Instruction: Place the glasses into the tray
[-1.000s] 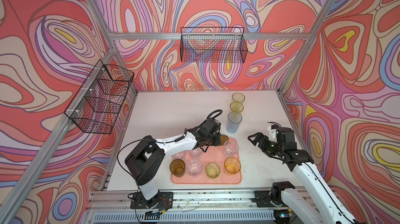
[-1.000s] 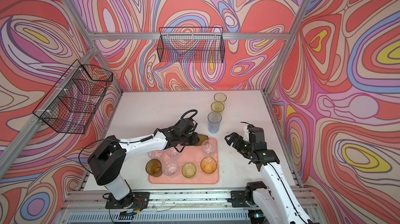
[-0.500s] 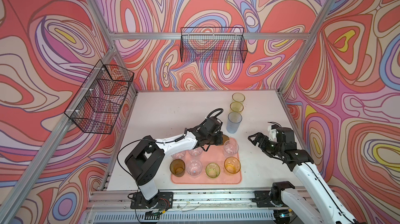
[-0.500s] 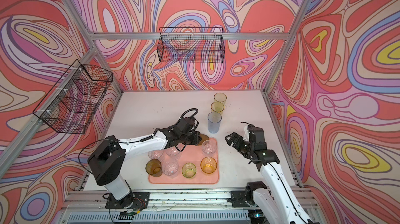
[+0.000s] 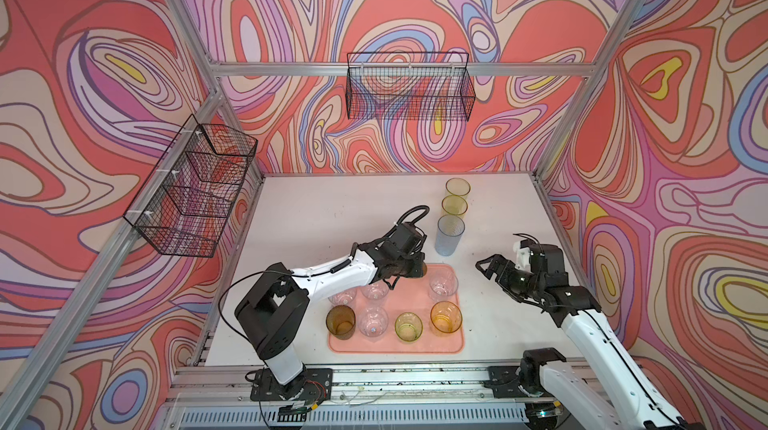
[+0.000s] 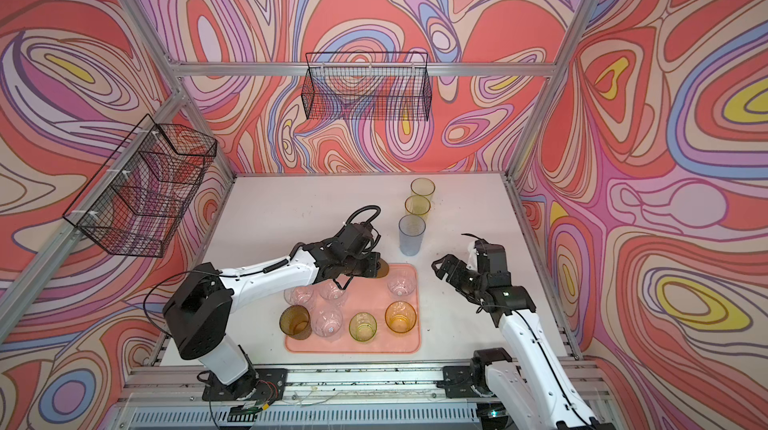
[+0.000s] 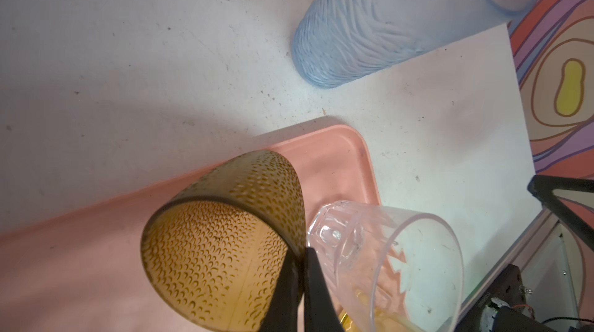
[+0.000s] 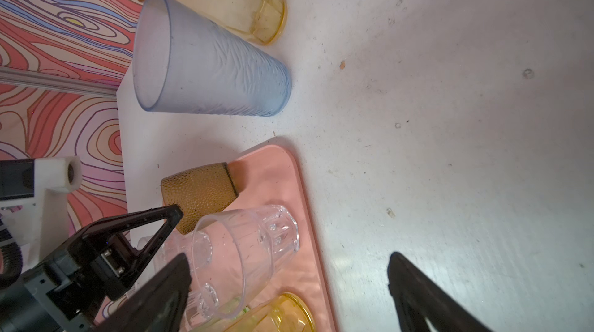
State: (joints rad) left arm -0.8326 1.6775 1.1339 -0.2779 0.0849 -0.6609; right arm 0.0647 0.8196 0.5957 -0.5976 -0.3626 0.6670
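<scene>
Fingers [image 7: 316, 292] of the left gripper [image 7: 302, 251] are pinching the brown-amber tumbler [image 7: 225, 237] by its wall, holding it tipped well over at the far corner of the salmon-pink tray [image 7: 337, 153]; the right gripper [image 5: 490, 265] is hanging wide open.

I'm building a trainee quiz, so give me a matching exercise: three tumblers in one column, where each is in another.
1. tall pale blue ribbed plastic tumbler
2. brown dimpled translucent tumbler
3. short orange translucent tumbler

A. standing free inside the salmon-pink rectangular tray
B. rim pinched by the left tool
C. on the white table, outside the tray

Pairs: 1-C, 2-B, 3-A.
</scene>
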